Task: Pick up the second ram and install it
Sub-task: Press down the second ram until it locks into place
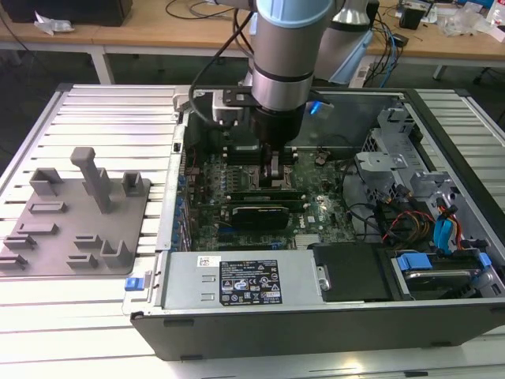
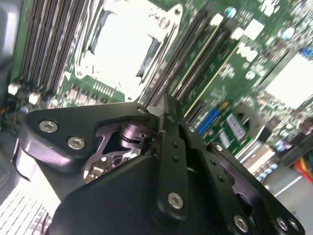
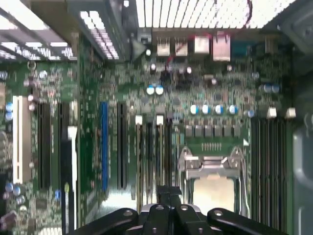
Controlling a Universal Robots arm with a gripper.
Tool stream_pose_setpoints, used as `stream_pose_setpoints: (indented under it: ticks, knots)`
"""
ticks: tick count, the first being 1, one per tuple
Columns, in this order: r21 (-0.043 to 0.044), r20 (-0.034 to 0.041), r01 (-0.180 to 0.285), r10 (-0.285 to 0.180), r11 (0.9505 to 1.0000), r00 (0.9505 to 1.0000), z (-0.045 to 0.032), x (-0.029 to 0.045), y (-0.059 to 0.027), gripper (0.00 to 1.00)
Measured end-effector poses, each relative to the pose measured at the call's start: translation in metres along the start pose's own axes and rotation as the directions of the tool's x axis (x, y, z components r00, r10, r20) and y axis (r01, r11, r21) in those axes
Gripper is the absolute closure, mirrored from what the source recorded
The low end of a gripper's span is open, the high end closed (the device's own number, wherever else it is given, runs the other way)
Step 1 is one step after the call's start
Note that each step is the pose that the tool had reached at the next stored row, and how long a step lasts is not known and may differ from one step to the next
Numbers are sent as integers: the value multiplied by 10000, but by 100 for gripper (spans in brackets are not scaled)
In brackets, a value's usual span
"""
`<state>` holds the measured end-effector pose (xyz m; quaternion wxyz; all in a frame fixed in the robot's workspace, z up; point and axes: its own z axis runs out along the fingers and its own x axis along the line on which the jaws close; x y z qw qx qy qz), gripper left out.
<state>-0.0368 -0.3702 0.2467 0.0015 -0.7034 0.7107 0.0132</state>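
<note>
Your black gripper [image 1: 274,175] sits low over the green motherboard [image 1: 316,207], jaws shut, beside long black slots [image 3: 146,161] running alongside the silver processor socket [image 3: 211,169].

My gripper [image 2: 166,142] looked matt black metal, its screw heads bright. The motherboard [image 3: 88,147] was glossy green board — the processor socket [image 3: 210,166] wore shiny bare metal. The holder tray [image 1: 75,217] was dull grey plastic — the table [image 1: 87,316] ribbed pale metal.
</note>
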Motion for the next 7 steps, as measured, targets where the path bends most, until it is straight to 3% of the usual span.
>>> stream_pose_setpoints:
  ticks: [7]
  knots:
    - [0, 0, 0, 0, 10000, 10000, 0, 0, -40, 92]
